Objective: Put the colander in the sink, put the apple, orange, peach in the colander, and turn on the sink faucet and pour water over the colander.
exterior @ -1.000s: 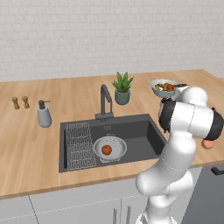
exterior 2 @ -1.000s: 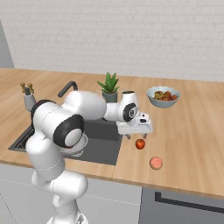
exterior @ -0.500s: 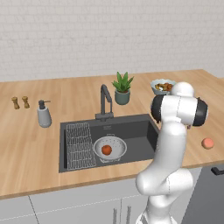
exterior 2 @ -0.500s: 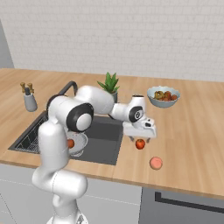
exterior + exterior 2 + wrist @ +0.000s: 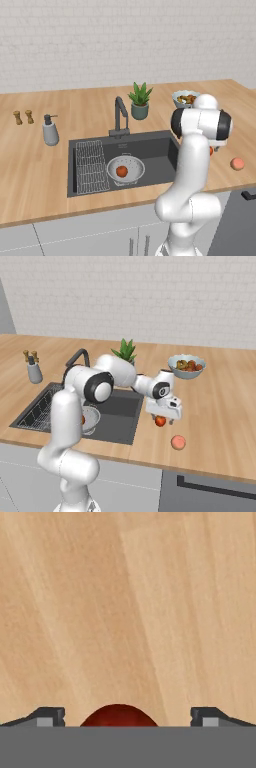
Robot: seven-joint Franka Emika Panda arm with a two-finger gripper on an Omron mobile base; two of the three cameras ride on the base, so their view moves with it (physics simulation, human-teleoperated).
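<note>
- Straddling the small bright red apple (image 5: 160, 420), the gripper (image 5: 161, 419) stands with its jaws spread wide, one dark tip to either side of the fruit in the hand view and neither seen pressing on it; the apple (image 5: 119, 715) rests on the wooden tabletop (image 5: 225, 406), just right of the sink.
- Over the last second the arm has swung round and the hand has settled lower over the apple, so the grasp looks ready to be closed.
- Already seated in the large dark grey rectangular sink (image 5: 160, 152) is the round perforated silvery colander (image 5: 126, 169), holding the dull orange-brown orange (image 5: 121, 171).
- Near the tabletop's front edge, apart from the apple, lies the pale pink peach (image 5: 178, 442), not yet moved.
- Behind the basin rises the dark angular faucet (image 5: 120, 117); no water shows.
- Standing well clear of the carry path are the potted green plant (image 5: 140, 102), blue-grey bowl of mixed food (image 5: 186, 366), and grey soap dispenser (image 5: 49, 131).
</note>
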